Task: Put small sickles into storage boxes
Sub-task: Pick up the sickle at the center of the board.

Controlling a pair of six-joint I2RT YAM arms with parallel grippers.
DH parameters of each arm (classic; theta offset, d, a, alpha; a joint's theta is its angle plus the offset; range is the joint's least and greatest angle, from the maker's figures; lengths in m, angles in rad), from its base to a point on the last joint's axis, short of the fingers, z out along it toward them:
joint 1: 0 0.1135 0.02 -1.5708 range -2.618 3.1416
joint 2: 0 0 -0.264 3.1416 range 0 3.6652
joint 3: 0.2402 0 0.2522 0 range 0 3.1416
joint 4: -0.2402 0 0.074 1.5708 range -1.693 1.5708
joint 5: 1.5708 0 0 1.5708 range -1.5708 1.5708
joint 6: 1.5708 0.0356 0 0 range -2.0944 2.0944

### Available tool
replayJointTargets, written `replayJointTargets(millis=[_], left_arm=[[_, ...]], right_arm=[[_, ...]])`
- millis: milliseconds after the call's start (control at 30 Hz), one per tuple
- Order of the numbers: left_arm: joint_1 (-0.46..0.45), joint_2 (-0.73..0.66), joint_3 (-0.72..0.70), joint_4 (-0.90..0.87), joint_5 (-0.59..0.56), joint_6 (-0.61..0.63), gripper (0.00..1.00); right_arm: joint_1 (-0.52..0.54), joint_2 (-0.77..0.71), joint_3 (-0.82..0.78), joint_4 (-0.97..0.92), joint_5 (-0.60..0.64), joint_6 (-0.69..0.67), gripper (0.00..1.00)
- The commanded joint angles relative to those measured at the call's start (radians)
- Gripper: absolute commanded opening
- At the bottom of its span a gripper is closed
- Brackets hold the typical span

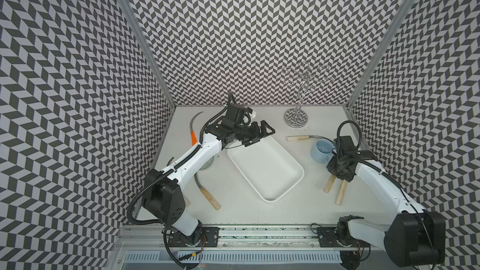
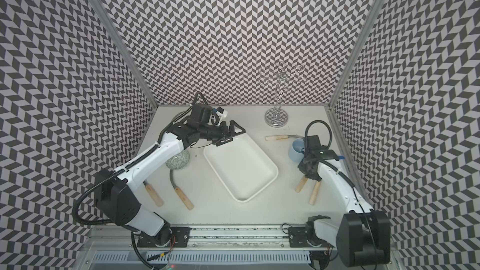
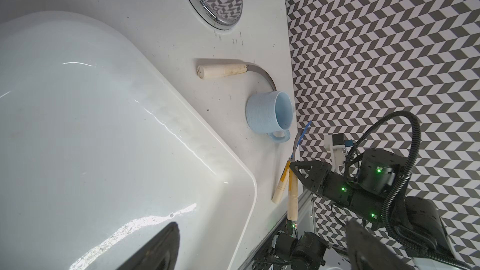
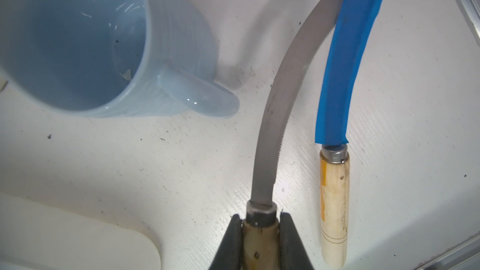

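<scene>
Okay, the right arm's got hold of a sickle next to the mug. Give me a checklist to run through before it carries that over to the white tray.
1. Right end effector shut on the grey-bladed sickle at its wooden handle: ok.
2. Tray has room: ok, nothing lies in it.
3. Left end effector clear of the tray: not ok, it hangs open over the far corner.
4. Mug apart from the held blade: ok.
5. Blue-bladed sickle free of the held one: not ok, the blades seem to overlap near the tips.
6. Held sickle lifted off the table: cannot tell.
</scene>
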Motion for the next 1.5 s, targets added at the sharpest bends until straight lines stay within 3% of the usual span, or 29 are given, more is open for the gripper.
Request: replayJointTargets(millis=[0, 367, 800, 1133, 1467], left_arm=[[0.003, -0.015, 0.01, 0.018, 0.005, 0.004, 1.0], [0.005, -0.016, 0.02, -0.009, -0.01, 0.016, 1.0], [0.012, -0.014, 0.037, -0.041, -0.006, 0.037, 1.0], [0.012, -0.014, 0.032, -0.049, 0.001, 0.044, 1.0], [0.012, -0.006, 0.028, -0.046, 0.011, 0.045, 1.0]], right_arm=[[0.0, 0.003, 0.003, 0.04, -0.003, -0.013, 0.05], [-0.008, 0.018, -0.023, 0.196, -0.051, -0.047, 0.05], [-0.09, -0.018, -0.101, 0.384, -0.176, 0.012, 0.04], [-0.119, -0.052, -0.12, 0.371, -0.192, 0.006, 0.03], [-0.134, -0.217, -0.197, 0.329, -0.279, 0.058, 0.02]])
